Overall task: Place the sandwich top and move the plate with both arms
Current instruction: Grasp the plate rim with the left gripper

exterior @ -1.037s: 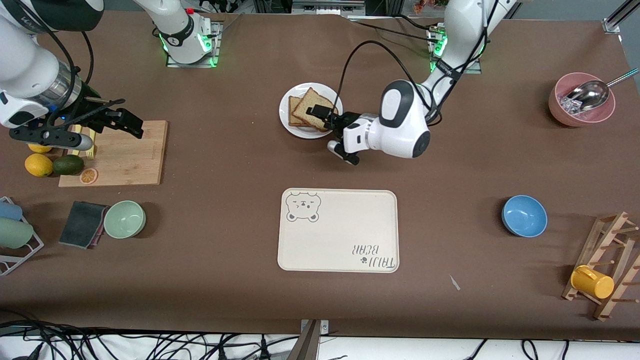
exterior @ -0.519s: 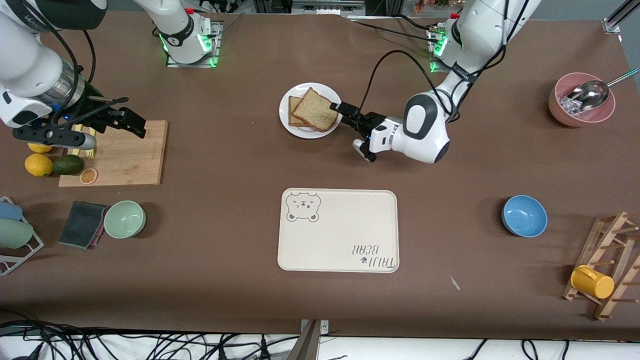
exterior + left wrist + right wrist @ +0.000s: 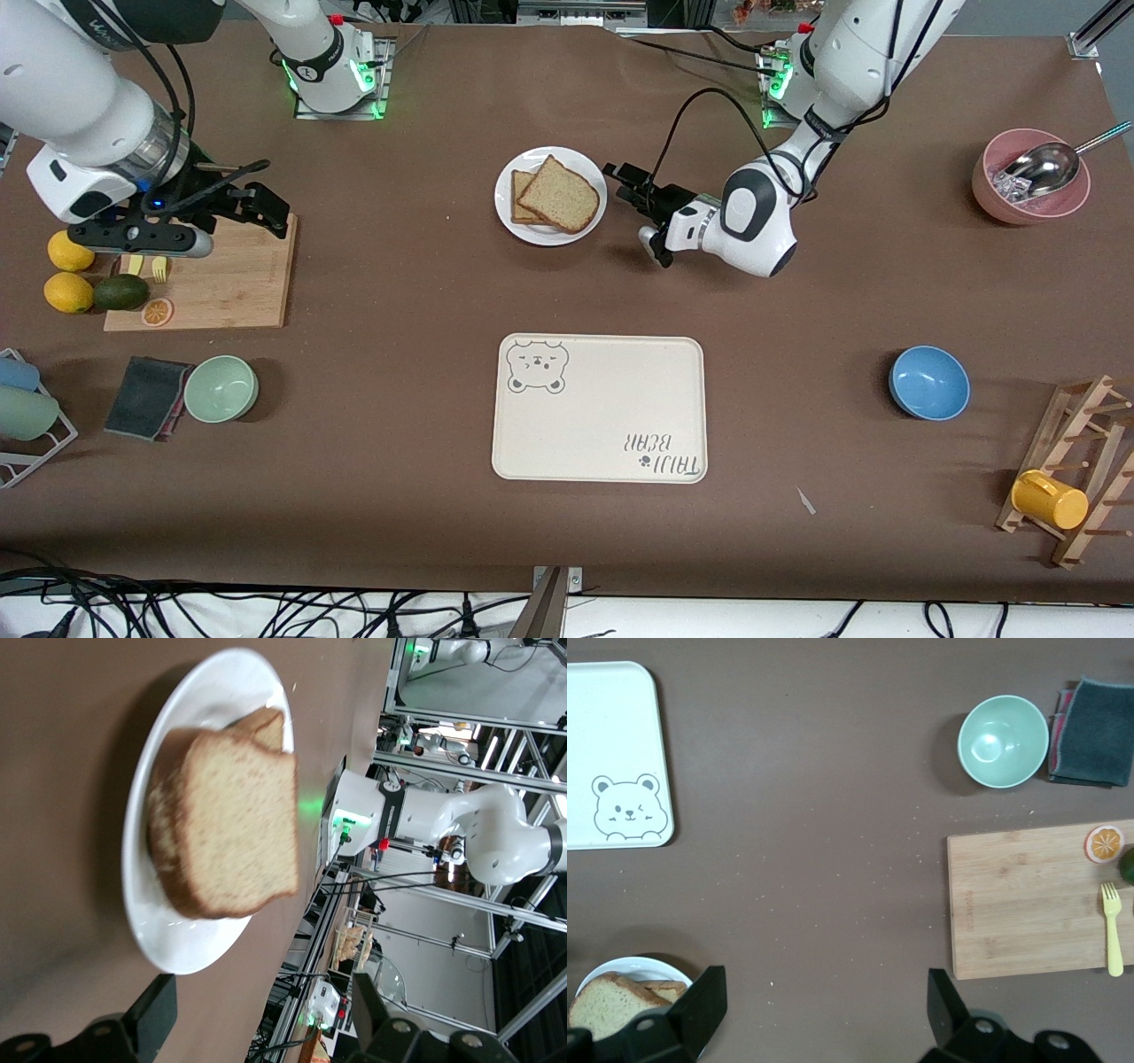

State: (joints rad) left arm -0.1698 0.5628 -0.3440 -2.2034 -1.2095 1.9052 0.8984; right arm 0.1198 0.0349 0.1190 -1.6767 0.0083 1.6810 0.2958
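Jaws parted, both empty: left gripper (image 3: pixel 627 182) beside plate (image 3: pixel 509 215)'s rim; right gripper (image 3: pixel 244 206) over cutting board (image 3: pixel 239 283). Left wrist view shows sandwich top (image 3: pixel 239 833) stacked.

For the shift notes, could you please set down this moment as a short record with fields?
sandwich top: lies on the lower slice on the plate
plate: bears the sandwich, farther from the front camera than the tray
left claw: open, empty, beside the plate
right claw: open, empty, over the cutting board
tray: bare
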